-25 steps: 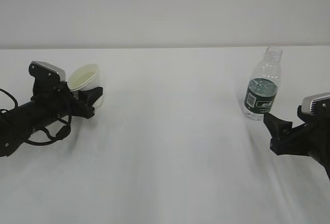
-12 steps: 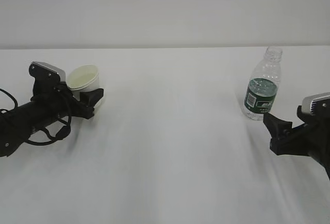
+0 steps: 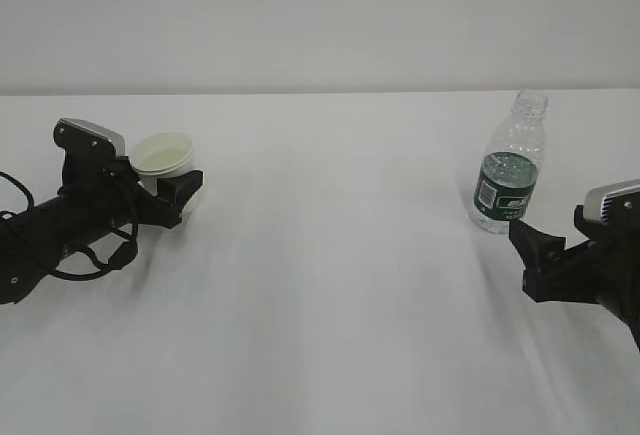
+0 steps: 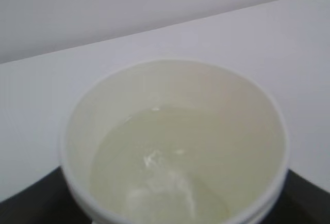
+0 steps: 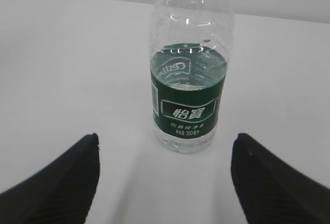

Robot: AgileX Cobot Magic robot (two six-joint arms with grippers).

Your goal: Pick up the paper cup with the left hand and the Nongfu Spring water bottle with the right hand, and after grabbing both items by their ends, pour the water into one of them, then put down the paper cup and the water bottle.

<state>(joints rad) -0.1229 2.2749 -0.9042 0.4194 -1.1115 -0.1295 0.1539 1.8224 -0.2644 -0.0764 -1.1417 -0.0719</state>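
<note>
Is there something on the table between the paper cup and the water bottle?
No. In the exterior view, only bare white table lies between the paper cup and the water bottle.

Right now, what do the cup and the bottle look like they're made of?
The cup: probably paper, matte white outside, with a rolled rim and a pale yellowish, slightly glossy lining that suggests a coating. The bottle: clear thin plastic, glossy, with moulded ribs and highlights on its shoulder; its dark green label looks like printed plastic film, though that is less certain.
</note>
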